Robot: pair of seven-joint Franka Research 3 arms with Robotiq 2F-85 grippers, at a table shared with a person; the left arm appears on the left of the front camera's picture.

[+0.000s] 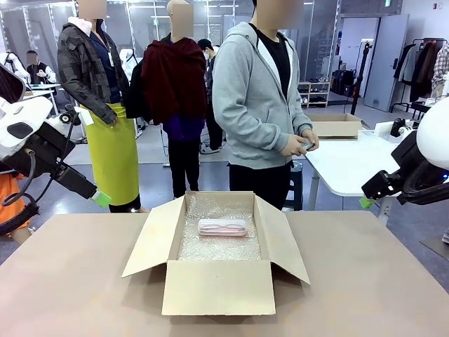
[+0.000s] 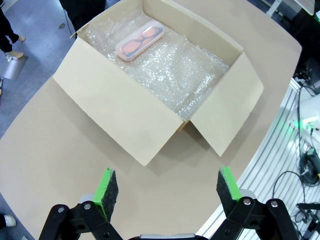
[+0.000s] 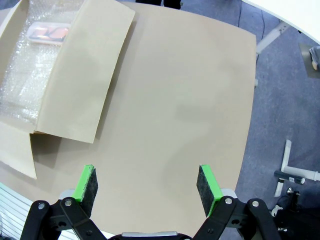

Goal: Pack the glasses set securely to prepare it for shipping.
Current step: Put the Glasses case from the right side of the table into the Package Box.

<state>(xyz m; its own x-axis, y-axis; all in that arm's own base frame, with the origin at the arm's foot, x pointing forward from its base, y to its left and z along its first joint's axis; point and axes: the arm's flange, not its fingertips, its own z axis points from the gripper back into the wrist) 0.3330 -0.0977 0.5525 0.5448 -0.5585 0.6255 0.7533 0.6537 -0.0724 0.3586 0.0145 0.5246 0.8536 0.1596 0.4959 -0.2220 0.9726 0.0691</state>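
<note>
Open cardboard box (image 1: 217, 288) in the middle of the desk (image 1: 70, 281), flaps folded out, inside lined with bubble wrap (image 1: 221, 247). Pink glasses case (image 1: 222, 227) lies flat on the bubble wrap, toward the far side of the box, lid up. Glasses show through the lid in the left wrist view.

Left gripper (image 2: 167, 186) is spread wide and empty, raised over the desk's left side and looking down at the box, well apart from it. Right gripper (image 3: 146, 184) is spread wide too, nothing between the green pads (image 3: 86, 184). It is raised over bare desk to the right of the box, clear of the right flap.

Person (image 1: 256, 105) in a grey hoodie stands at the far side of the desk. Both hands (image 1: 298, 144) are together at waist height around a small object (image 1: 307, 145). It could be the mint case, but it is too small to tell.
</note>
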